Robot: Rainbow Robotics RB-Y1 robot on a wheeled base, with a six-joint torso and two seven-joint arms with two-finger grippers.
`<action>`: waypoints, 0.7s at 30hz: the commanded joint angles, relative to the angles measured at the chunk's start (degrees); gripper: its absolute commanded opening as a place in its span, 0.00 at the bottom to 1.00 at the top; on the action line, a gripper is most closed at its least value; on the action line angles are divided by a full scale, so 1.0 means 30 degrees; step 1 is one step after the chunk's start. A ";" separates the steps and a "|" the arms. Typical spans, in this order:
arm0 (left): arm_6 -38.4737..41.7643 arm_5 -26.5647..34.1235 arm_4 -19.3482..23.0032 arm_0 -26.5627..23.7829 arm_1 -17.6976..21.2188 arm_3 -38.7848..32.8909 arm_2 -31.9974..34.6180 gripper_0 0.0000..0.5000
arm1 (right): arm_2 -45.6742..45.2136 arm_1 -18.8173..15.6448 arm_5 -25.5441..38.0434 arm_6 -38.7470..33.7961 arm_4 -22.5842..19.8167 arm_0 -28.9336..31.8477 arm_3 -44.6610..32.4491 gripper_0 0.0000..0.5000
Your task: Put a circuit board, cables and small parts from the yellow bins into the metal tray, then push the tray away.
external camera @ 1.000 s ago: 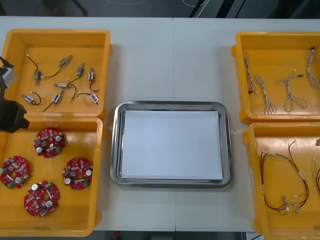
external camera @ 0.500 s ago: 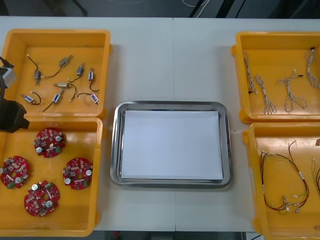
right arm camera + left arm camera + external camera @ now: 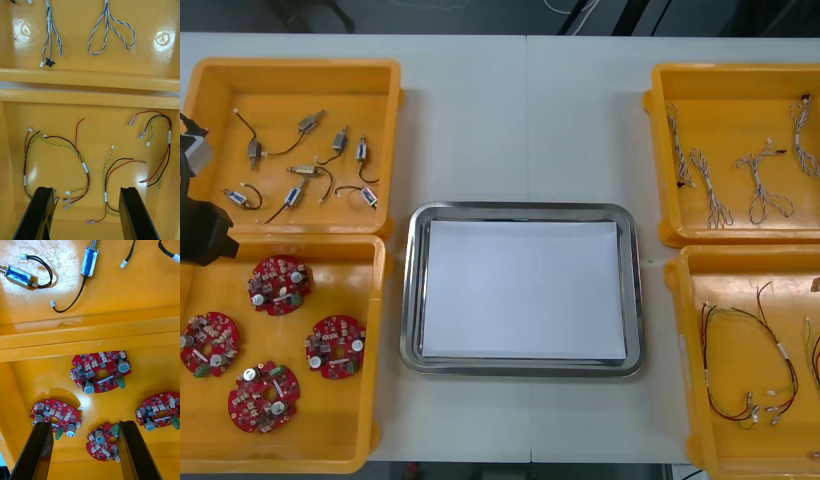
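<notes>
Nothing moved. My left gripper [image 3: 85,425] stayed spread over the circuit boards [image 3: 100,371], my right gripper [image 3: 86,190] spread over cables [image 3: 85,167].

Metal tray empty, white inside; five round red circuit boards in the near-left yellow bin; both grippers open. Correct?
Not five: the front view shows four round red circuit boards in the near-left yellow bin. The rest holds: metal tray empty, white inside; left gripper and right gripper open.
</notes>
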 commanded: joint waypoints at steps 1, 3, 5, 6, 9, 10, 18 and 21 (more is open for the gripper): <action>0.0460 0.0071 -0.0015 0.0263 0.0804 -0.0568 0.0506 1.00 | 0.0253 -0.0823 0.0010 -0.0349 -0.0152 0.0164 -0.0205 1.00; 0.0460 0.0071 -0.0015 0.0263 0.0804 -0.0568 0.0506 1.00 | 0.0253 -0.0823 0.0010 -0.0349 -0.0152 0.0164 -0.0205 1.00; 0.0460 0.0071 -0.0015 0.0263 0.0804 -0.0568 0.0506 1.00 | 0.0253 -0.0823 0.0010 -0.0349 -0.0152 0.0164 -0.0205 1.00; 0.0460 0.0071 -0.0015 0.0263 0.0804 -0.0568 0.0506 1.00 | 0.0253 -0.0823 0.0010 -0.0349 -0.0152 0.0164 -0.0205 1.00; 0.0460 0.0071 -0.0015 0.0263 0.0804 -0.0568 0.0506 1.00 | 0.0253 -0.0823 0.0010 -0.0349 -0.0152 0.0164 -0.0205 1.00; 0.0460 0.0071 -0.0015 0.0263 0.0804 -0.0568 0.0506 1.00 | 0.0253 -0.0823 0.0010 -0.0349 -0.0152 0.0164 -0.0205 1.00; 0.0460 0.0071 -0.0015 0.0263 0.0804 -0.0568 0.0506 1.00 | 0.0253 -0.0823 0.0010 -0.0349 -0.0152 0.0164 -0.0205 1.00; 0.0460 0.0071 -0.0015 0.0263 0.0804 -0.0568 0.0506 1.00 | 0.0253 -0.0823 0.0010 -0.0349 -0.0152 0.0164 -0.0205 1.00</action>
